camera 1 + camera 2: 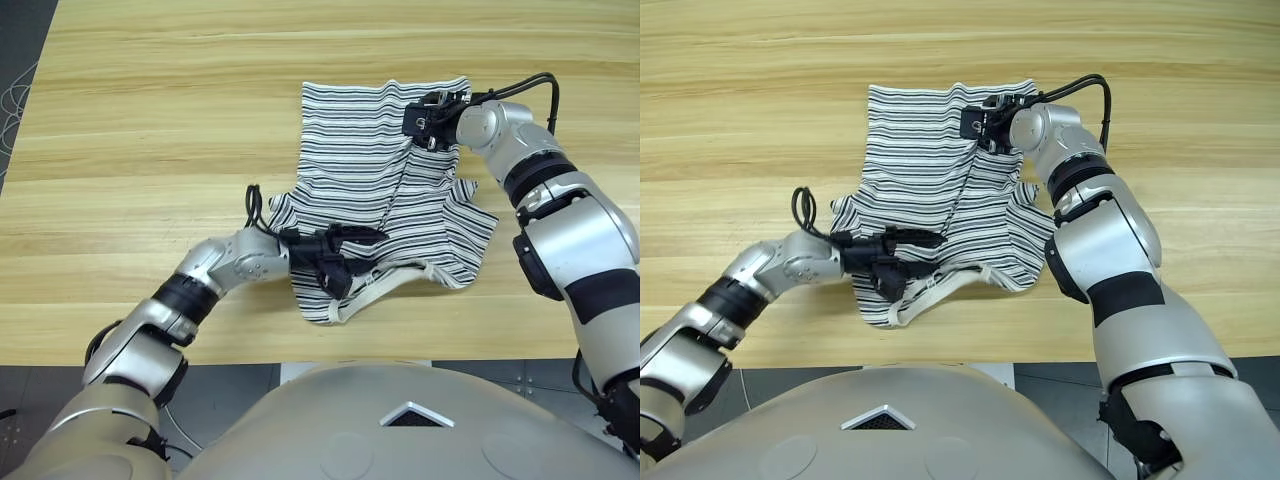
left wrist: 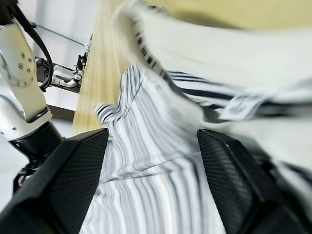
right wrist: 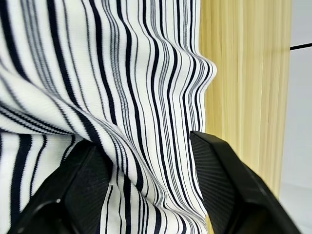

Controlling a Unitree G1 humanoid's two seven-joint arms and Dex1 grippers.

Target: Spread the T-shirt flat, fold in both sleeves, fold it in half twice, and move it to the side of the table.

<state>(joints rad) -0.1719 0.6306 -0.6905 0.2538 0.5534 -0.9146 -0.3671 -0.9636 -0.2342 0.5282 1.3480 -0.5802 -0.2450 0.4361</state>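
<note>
A black-and-white striped T-shirt (image 1: 370,170) lies rumpled on the wooden table (image 1: 150,150), hem toward the far side and white collar (image 1: 385,290) toward the near edge. My left gripper (image 1: 350,262) is moving quickly over the shirt's near part by the collar, open, its fingers (image 2: 73,180) spread with striped cloth (image 2: 146,161) between them. My right gripper (image 1: 425,120) sits on the shirt's far right part near the hem. It is open, with a raised fold of the cloth (image 3: 97,73) running between its fingers (image 3: 219,180).
Bare wood stretches to the left and far side of the shirt. The table's near edge (image 1: 200,362) runs just below the collar. The table continues to the right of the right gripper.
</note>
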